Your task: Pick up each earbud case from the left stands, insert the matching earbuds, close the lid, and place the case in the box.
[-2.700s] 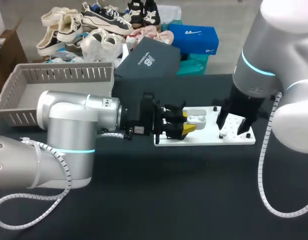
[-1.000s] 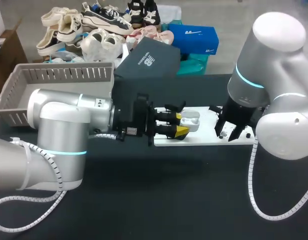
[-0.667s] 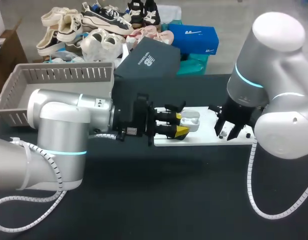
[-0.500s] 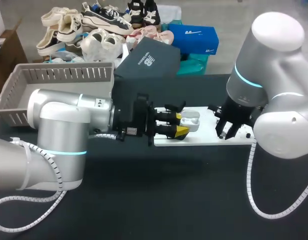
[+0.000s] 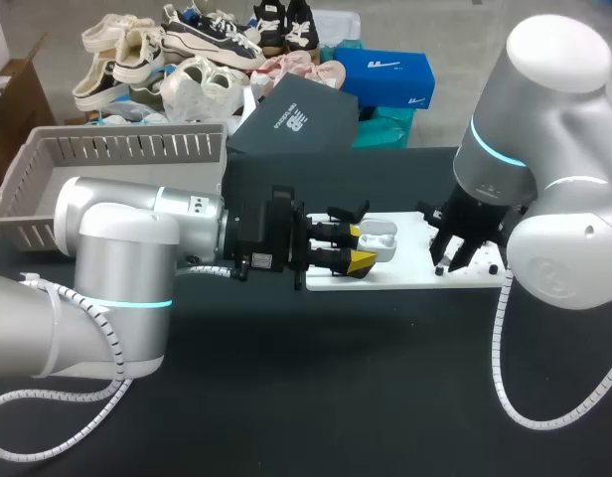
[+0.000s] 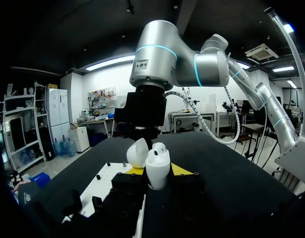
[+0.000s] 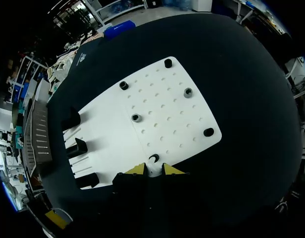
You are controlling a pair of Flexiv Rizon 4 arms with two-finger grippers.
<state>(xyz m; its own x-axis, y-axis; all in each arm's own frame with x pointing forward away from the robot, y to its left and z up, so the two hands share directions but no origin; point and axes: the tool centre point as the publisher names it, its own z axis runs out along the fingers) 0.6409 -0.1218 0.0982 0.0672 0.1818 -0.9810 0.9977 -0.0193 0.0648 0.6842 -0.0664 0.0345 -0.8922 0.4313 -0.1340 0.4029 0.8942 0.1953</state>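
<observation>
Holding: our left gripper (image 5: 366, 246) is clamped on the one earbud case (image 5: 382, 237), with a yellow tip on either side of its body.
Case position: it is white and upright between those tips, with the lid hinged open. It is off the stands, above the left part of the white board (image 7: 157, 111).
Earbuds: we count one earbud (image 6: 159, 147) seated in the case. We cannot make out a second.
Right gripper (image 7: 155, 171): it sits low over the board's near edge, with one peg just ahead of it. It is clenched.
Board: one, lying flat on the black table (image 5: 336, 397).
Pegs (image 7: 187, 92): we count six small ones on the perforated half of the board, spread apart.
Stands (image 7: 78, 147): three black ones in a row at the board's other end.
Grey basket (image 5: 107, 149): one, at the table's far left, well apart from the case.
Dark box (image 5: 291, 124): one, tilted, behind the board.
Arms: two, one coming in from each side.
</observation>
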